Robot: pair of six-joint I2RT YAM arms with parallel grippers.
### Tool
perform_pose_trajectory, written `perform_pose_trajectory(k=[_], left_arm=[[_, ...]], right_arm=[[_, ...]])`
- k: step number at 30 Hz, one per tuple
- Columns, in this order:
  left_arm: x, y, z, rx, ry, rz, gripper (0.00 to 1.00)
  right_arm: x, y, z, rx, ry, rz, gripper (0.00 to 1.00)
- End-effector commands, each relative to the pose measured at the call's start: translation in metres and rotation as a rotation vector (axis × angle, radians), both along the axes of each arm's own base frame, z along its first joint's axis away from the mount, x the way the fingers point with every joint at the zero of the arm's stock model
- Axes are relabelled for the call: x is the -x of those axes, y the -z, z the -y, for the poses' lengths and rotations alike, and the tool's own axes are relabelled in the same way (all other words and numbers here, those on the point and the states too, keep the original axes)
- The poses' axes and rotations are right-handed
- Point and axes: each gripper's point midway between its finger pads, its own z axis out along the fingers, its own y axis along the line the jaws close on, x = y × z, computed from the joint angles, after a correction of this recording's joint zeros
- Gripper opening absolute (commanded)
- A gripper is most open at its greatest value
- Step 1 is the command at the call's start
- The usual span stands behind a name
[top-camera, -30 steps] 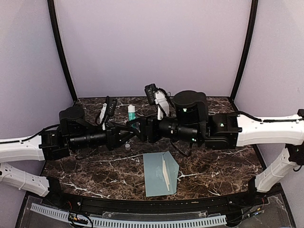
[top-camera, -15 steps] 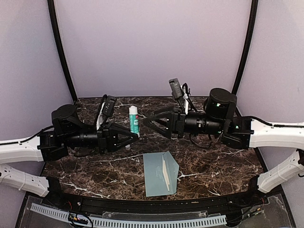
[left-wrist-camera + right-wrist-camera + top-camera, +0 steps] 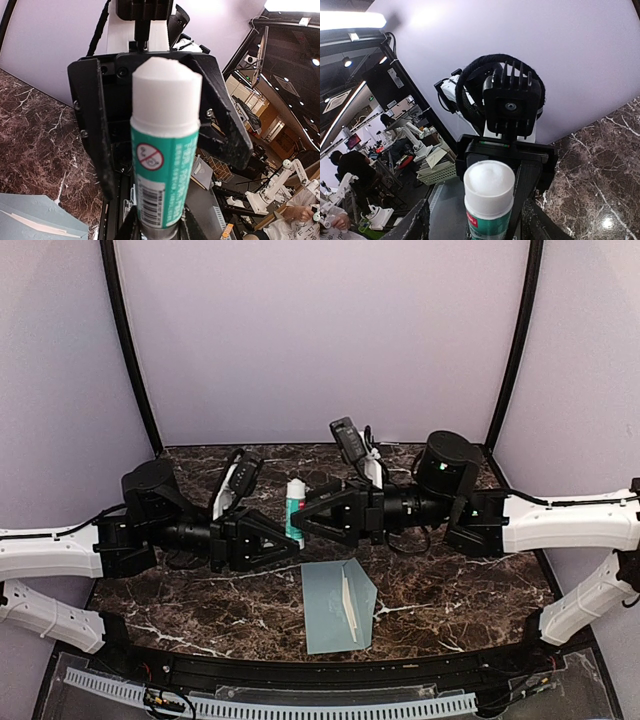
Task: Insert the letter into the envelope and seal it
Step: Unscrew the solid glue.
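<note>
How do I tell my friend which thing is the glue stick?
Find the dark marble table, then its middle, where the left gripper and right gripper meet. The glue stick stands upright between them, its bottom held by the left gripper. It is the only tube, white on top, green below; the envelope lies flat.

Bright even light, fisheye-warped wrist views

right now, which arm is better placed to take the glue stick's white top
Right: the right claw stands open on either side of the glue stick top, while the left claw is shut on its lower end.
</note>
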Motion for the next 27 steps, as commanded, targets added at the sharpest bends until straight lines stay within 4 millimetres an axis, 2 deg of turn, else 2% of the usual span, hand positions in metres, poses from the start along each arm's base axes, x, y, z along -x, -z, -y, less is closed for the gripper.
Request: perform_pose_trajectory(k=[1,6,11,14,18,23,27], left_arm=[[0.003,-0.027,-0.001,0.072,0.025,0.043,0.00],[0.004,-0.025,0.002,0.066,0.044,0.037,0.00],[0.001,-0.022,0.003,0.062,0.024,0.036,0.00],[-0.006,-0.020,-0.001,0.050,-0.035,0.048,0.00],[-0.028,-0.013,-0.005,0.003,-0.180,0.059,0.00],[-0.050,0.000,-0.012,-0.072,-0.316,0.061,0.00],[-0.069,0.010,-0.018,-0.145,-0.430,0.069,0.00]], right_arm=[[0.004,-0.031,0.007,-0.093,-0.012,0.042,0.52],[0.003,-0.030,0.005,-0.099,-0.010,0.025,0.39],[0.003,-0.031,0.004,-0.110,-0.020,0.018,0.15],[-0.001,-0.027,0.003,-0.087,0.009,0.022,0.06],[-0.008,-0.018,-0.004,-0.027,0.067,0.034,0.04],[-0.015,-0.009,-0.022,0.063,0.182,0.066,0.03],[-0.024,0.006,-0.036,0.145,0.268,0.070,0.01]])
